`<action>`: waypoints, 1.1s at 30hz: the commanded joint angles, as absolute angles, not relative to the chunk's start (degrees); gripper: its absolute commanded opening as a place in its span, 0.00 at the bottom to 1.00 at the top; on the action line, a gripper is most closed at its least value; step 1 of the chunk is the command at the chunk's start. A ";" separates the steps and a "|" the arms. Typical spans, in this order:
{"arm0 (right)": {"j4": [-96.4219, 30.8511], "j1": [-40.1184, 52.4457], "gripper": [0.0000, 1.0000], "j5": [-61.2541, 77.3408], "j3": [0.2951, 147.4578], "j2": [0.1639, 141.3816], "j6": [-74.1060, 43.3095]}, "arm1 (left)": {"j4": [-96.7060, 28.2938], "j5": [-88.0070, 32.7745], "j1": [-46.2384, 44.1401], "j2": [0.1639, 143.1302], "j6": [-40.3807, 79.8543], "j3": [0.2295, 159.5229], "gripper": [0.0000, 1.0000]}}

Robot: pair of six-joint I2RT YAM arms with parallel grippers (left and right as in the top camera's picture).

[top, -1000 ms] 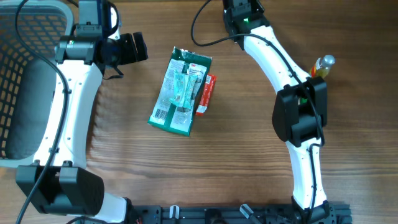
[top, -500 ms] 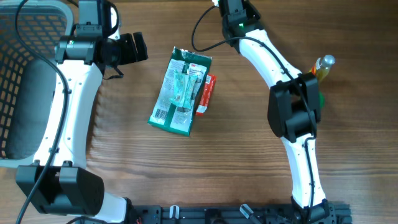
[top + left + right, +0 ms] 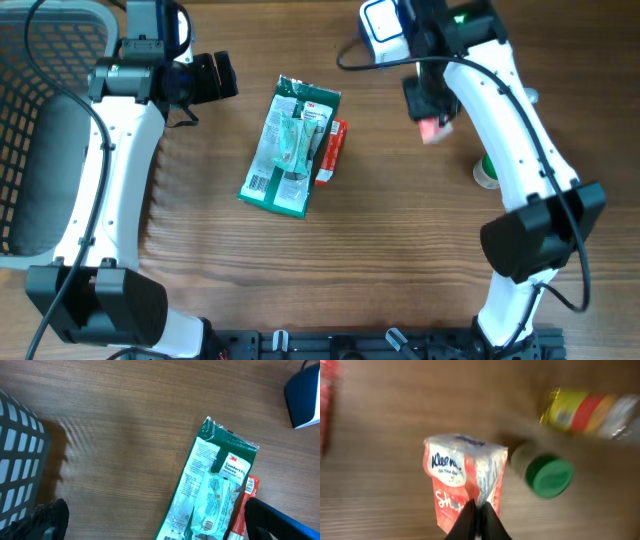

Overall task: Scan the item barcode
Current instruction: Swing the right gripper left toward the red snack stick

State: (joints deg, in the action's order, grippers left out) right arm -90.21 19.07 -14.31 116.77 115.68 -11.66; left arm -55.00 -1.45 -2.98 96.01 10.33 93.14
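My left arm (image 3: 105, 180) runs up the left of the frame, with the left gripper (image 3: 222, 78) turned toward centre and its jaws spread wide, holding nothing. My right arm (image 3: 510, 130) arches from lower right to the top. The right gripper (image 3: 428, 112) points down, jaws pinched on a pack (image 3: 465, 485).

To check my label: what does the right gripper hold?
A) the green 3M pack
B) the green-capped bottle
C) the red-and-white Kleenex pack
C: in the right wrist view the right gripper is shut on the lower edge of the Kleenex pack.
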 commanded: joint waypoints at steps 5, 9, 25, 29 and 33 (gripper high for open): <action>-88.36 17.63 0.04 -11.75 101.51 117.95 -21.69 | -54.94 -1.91 -2.76 96.36 9.82 93.21 1.00; -85.67 17.63 0.04 -16.62 95.98 117.95 -24.73 | -54.92 -1.91 -2.76 96.36 9.82 93.21 1.00; -74.96 17.34 0.43 -16.25 89.54 117.45 -23.20 | -54.92 -1.91 -2.76 96.36 9.80 93.21 1.00; -66.00 18.83 0.41 6.59 90.59 112.71 -18.09 | -54.92 -1.91 -2.76 96.36 9.80 93.21 1.00; -58.72 22.33 0.36 15.55 89.80 112.57 -20.03 | -54.92 -1.91 -2.76 96.36 9.80 93.21 1.00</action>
State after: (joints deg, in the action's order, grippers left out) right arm -61.80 19.40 4.19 89.41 114.41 -19.55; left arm -55.05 -1.45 -2.98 96.01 10.33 93.14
